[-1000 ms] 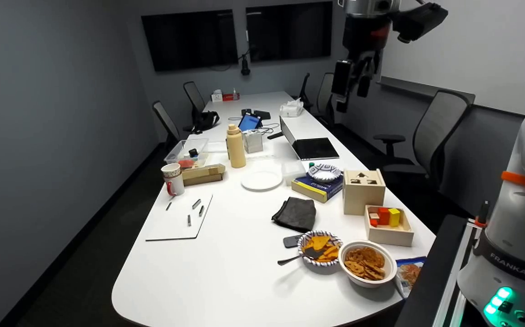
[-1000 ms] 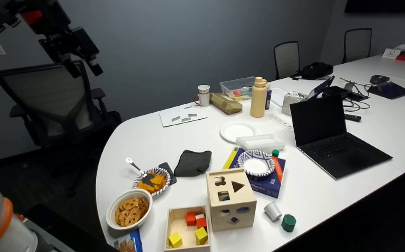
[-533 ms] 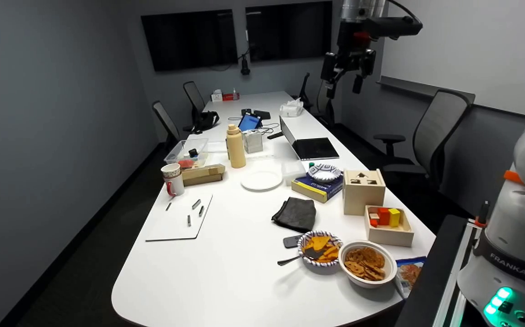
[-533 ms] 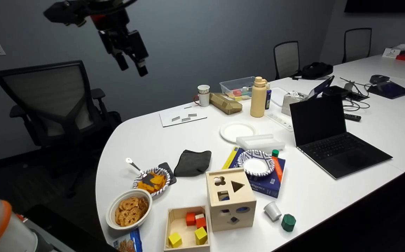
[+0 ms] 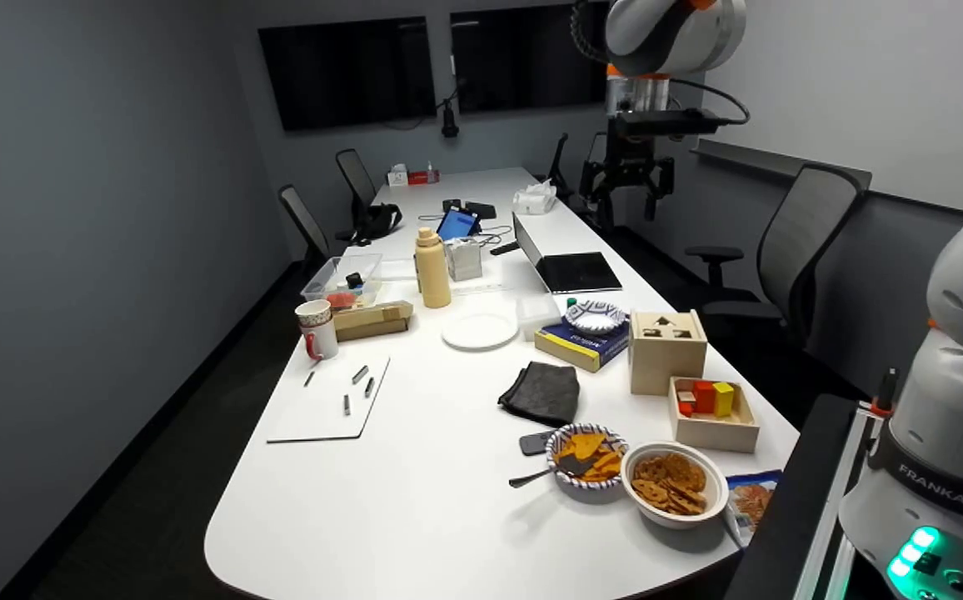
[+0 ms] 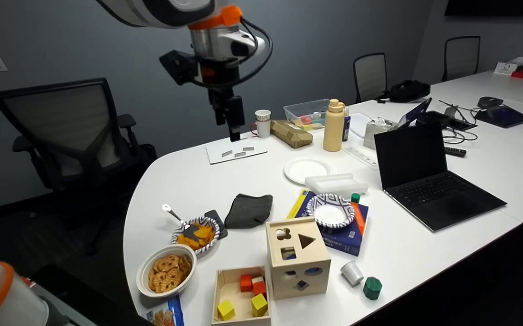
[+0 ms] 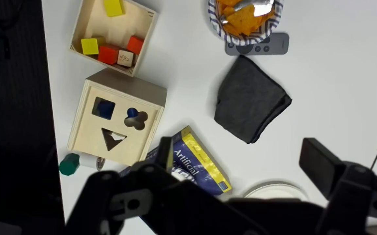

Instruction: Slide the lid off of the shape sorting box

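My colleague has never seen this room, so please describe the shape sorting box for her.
On the white table, find the blue book carrying a patterned bowl. Between it and the tray of red and yellow blocks stands the shape sorting box. Unlike that tray, it is a taller cube with square, triangular and clover holes in its lid.

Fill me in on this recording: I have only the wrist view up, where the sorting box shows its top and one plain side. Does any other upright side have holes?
Observer: Yes. In an exterior view, the shape sorting box has several holes in one upright side, a diamond-shaped hole lowest among them.
Operator: Good. Height is hard to judge from my picture. Are we level with the lid?
Observer: No. In both exterior views, the gripper hangs in the air, clearly higher than the lid.
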You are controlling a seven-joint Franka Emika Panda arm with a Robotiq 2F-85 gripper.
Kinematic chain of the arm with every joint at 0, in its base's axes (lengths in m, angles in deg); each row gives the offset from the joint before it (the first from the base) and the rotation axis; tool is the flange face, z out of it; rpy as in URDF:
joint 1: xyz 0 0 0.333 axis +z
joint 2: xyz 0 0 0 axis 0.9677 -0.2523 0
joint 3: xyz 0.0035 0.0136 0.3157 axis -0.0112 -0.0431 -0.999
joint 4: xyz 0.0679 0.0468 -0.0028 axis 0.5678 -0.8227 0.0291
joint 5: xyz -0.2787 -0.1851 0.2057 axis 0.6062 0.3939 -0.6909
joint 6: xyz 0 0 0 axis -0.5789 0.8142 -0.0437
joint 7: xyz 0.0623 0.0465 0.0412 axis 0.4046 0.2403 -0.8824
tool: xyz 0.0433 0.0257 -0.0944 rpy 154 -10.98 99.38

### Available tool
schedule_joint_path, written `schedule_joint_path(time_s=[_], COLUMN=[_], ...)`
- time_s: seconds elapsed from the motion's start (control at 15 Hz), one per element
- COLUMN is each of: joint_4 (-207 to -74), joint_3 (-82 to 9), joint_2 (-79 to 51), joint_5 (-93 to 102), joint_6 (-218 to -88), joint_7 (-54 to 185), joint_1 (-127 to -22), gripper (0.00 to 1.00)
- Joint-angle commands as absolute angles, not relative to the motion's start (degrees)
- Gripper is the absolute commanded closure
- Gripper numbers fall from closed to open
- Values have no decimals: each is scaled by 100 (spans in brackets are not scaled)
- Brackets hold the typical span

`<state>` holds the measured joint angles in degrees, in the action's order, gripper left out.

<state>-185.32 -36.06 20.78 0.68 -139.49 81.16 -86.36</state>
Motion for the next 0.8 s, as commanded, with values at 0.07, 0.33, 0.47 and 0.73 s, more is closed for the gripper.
schedule_joint_path(time_s=[0.07,0.33,0.47,0.73], joint_4=[-18006,-17640,-17451,-17163], joint_3=[-3415,-3194,-3042,-2737], joint_2=[961,144,-209,-817], joint_5=[45,288,346,274], joint_6=[-14410,-14585,-14604,-14538], joint_7=[8981,9645,9862,9991], joint_1=[-8881,-8957,-8938,-8914], gripper=[0,0,0,0])
